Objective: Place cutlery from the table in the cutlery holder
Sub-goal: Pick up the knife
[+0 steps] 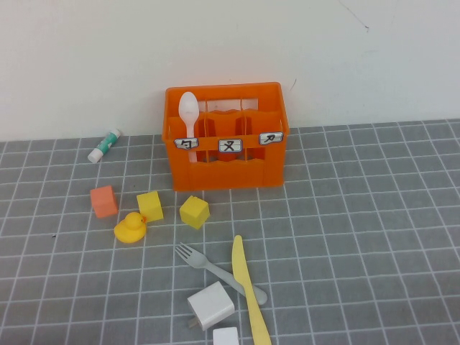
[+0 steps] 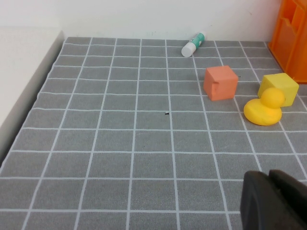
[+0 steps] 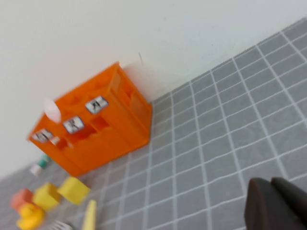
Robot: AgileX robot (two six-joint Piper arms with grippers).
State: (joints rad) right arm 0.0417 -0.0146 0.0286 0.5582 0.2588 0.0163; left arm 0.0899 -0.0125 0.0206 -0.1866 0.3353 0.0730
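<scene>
The cutlery holder [image 1: 226,154] is standing on the tabletop [image 1: 374,215] against the back wall. The spoon [image 1: 189,118] is standing upright in the holder's left compartment. The fork [image 1: 215,269] and knife [image 1: 248,291] are lying in front of the holder, nearer the robot, with the knife crossing over the fork's handle. Both hands are sitting outside the high view, the left hand [image 2: 276,201] well to the holder's left and the right hand [image 3: 278,206] off to the holder's right.

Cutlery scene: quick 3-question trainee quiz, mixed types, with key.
1. True or false: the spoon already stands in the cutlery holder.
2. Which pieces lie on the table? A) fork and knife B) spoon only C) none
3. Fill in: the left gripper and right gripper, both held above the table, are ____.
Key: 1 true; 2 A; 3 shut.
</scene>
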